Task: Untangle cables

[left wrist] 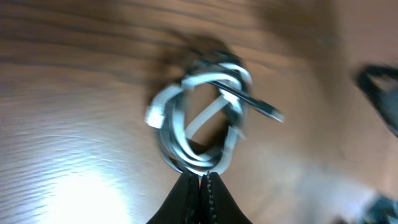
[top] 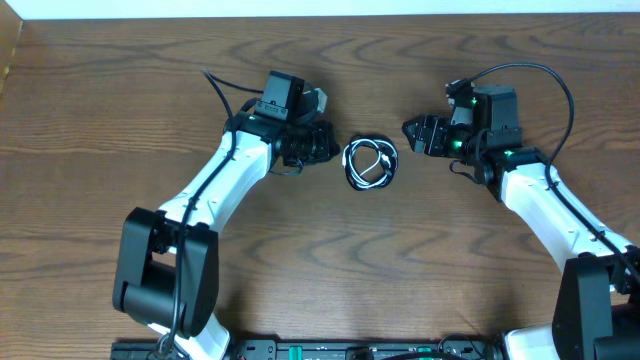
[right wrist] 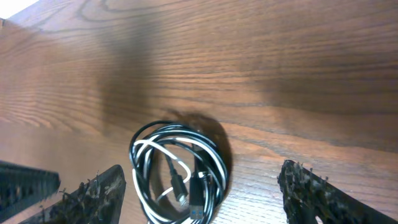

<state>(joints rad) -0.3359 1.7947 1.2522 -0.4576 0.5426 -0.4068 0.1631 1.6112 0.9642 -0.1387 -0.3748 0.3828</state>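
Observation:
The cables (top: 370,163), one black and one white, lie wound together in one small coil on the wooden table between my arms. In the blurred left wrist view the coil (left wrist: 202,121) sits just past my left gripper (left wrist: 203,177), whose fingers are shut with their tips at the coil's near edge. I cannot tell if they pinch a strand. In the overhead view the left gripper (top: 333,150) is just left of the coil. My right gripper (top: 413,136) is open to the right of it. In the right wrist view its fingers (right wrist: 202,177) flank the coil (right wrist: 177,174), whose plug ends lie inside the loop.
The brown wooden table (top: 320,270) runs all round the coil. Thicker black wires (top: 545,80) loop over the right arm. The arm bases (top: 165,280) stand at the front corners, with a black rail along the front edge (top: 330,350).

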